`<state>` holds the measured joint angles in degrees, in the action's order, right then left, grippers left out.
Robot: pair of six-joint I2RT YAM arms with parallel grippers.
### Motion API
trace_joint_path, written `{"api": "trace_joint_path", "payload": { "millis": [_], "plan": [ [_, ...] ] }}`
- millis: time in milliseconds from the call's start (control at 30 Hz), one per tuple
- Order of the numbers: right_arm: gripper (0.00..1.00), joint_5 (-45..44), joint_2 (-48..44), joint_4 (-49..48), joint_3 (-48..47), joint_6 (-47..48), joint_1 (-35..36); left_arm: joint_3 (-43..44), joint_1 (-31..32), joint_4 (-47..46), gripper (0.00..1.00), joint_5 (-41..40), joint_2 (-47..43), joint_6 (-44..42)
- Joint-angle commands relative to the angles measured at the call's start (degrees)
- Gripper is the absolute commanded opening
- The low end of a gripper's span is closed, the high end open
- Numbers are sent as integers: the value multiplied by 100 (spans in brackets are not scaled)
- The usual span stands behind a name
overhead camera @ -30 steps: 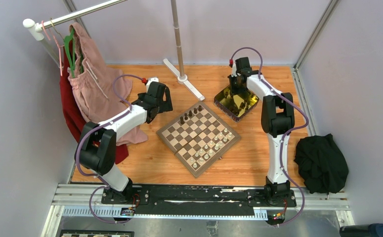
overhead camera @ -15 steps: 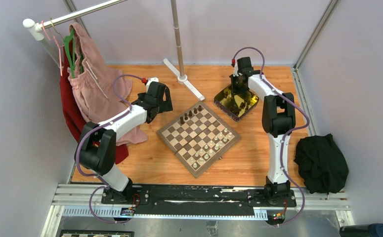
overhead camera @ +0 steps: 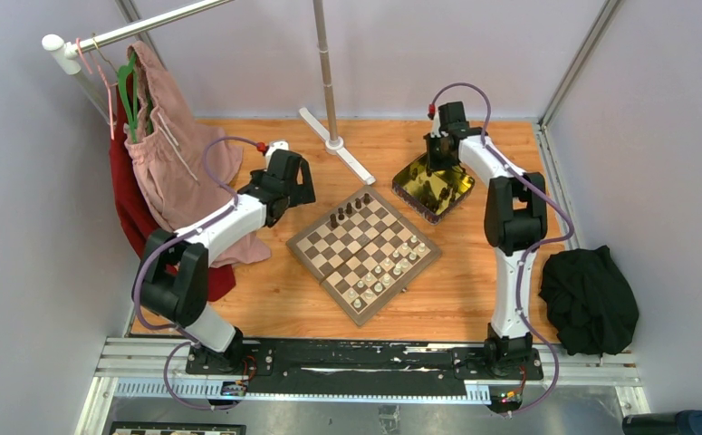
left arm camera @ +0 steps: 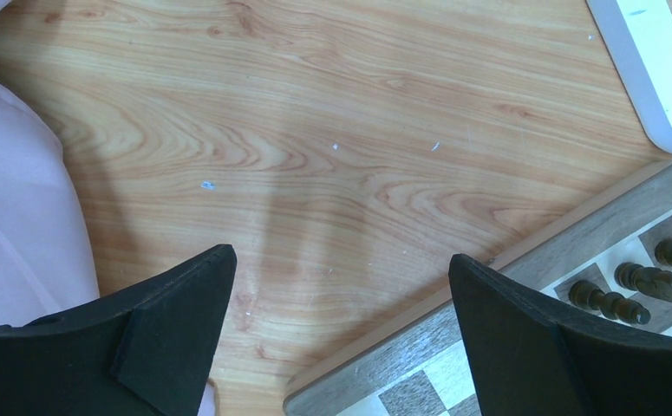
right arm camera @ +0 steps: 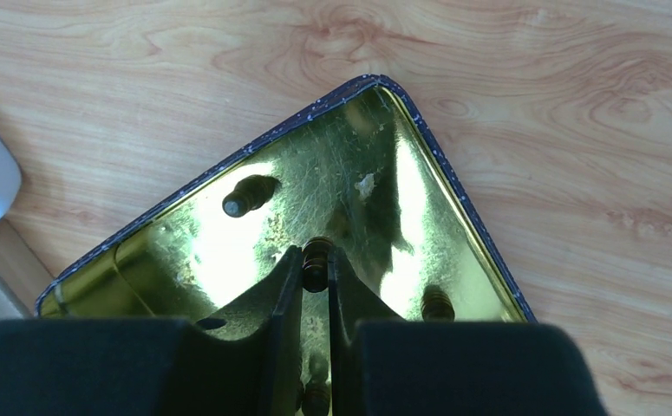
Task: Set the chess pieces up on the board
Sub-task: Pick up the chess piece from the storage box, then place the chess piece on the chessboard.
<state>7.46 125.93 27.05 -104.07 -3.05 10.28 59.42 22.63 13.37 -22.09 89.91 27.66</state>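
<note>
- The right gripper point(right arm camera: 315, 267) is above the gold tin point(right arm camera: 349, 173), and its fingers are almost together, pinching one dark piece point(right arm camera: 316, 256) between them.
- This piece stands upright between the fingertips, over the tin's bottom.
- Several more dark chessmen point(right arm camera: 245, 198) are in the tin, among them one to each side of the gripper and apart from it.
- The board point(overhead camera: 338, 254) lies on the table point(overhead camera: 265, 290), between the two arms and near the tin.
- On the board, a dark row point(overhead camera: 347, 210) stands along the far left edge and pale pieces point(overhead camera: 392, 267) along the near right side.
- The left gripper point(left arm camera: 341, 256) is spread wide and holds nothing, hanging over bare table just beside the board's far left edge.
</note>
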Motion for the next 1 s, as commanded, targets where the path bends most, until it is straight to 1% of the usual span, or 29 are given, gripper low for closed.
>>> {"api": "trace_joint_path", "payload": {
  "millis": [0, 167, 400, 567, 967],
  "plan": [
    [0, -17, -455, 95, 155, -48, -62, -126, -14, 38, 100, -68, -262, 41],
    [0, -7, -745, 92, 352, -49, 39, -247, -19, 46, 100, -73, -476, 72],
    [0, -107, -1207, 128, 625, 65, 518, -530, -20, 80, 100, -109, -955, 181],
    [0, -242, -1495, 227, 726, 165, 1046, -833, -13, 135, 100, -179, -1426, 302],
    [0, -716, -2120, 424, 1129, 279, 2628, -1537, -13, 454, 100, -274, -2700, 687]
  ]
}}
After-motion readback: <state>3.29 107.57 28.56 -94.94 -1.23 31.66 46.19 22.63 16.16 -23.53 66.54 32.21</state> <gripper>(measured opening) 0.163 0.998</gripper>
